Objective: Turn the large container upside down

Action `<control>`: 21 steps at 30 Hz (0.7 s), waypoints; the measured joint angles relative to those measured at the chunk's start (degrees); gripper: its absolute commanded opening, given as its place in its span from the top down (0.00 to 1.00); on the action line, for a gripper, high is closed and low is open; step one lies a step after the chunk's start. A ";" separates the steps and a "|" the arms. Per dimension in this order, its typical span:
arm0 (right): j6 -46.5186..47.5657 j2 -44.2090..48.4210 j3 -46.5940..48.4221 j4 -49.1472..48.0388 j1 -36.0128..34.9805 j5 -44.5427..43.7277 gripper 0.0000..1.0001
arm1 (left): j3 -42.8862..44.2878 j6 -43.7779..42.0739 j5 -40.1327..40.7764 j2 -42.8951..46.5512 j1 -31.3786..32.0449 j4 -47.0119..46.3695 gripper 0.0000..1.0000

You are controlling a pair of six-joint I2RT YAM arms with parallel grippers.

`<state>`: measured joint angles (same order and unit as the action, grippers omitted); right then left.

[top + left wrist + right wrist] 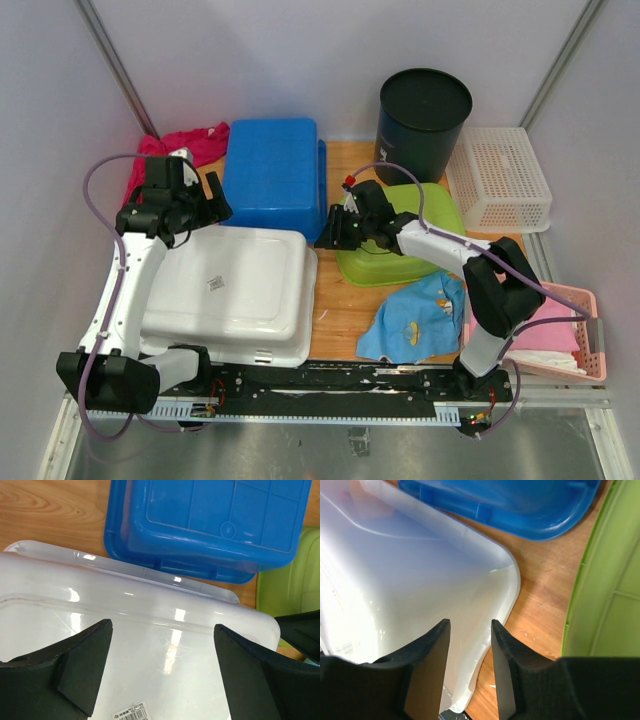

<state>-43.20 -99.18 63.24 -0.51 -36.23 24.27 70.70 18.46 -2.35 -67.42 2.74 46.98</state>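
Observation:
The large white container lies bottom up on the left of the table, with a barcode sticker on its upturned base. My left gripper hangs open over its far edge, and in the left wrist view the jaws stand wide above the white base with nothing between them. My right gripper is at the container's far right corner. In the right wrist view its jaws stand a narrow gap apart over the white wall and rim, holding nothing.
A blue bin lies bottom up just behind the white container. A green basin sits under the right arm. A black bucket, white basket, pink basket, blue cloth and red cloth surround them.

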 measured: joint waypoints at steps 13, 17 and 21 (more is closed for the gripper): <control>7.17 -1.49 12.48 5.31 0.00 -6.62 0.65 | 7.10 1.38 1.31 0.70 0.00 -0.68 0.09; 7.34 -7.93 17.57 5.25 0.00 -7.50 0.66 | 7.04 1.38 -1.49 2.38 0.00 -1.29 0.09; 7.32 -14.67 22.34 6.21 0.02 -7.93 0.66 | 5.27 1.64 -5.31 6.03 0.00 -3.80 0.09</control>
<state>-35.88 -113.84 85.58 5.69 -36.21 16.34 75.96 20.10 -7.66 -61.39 2.74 43.18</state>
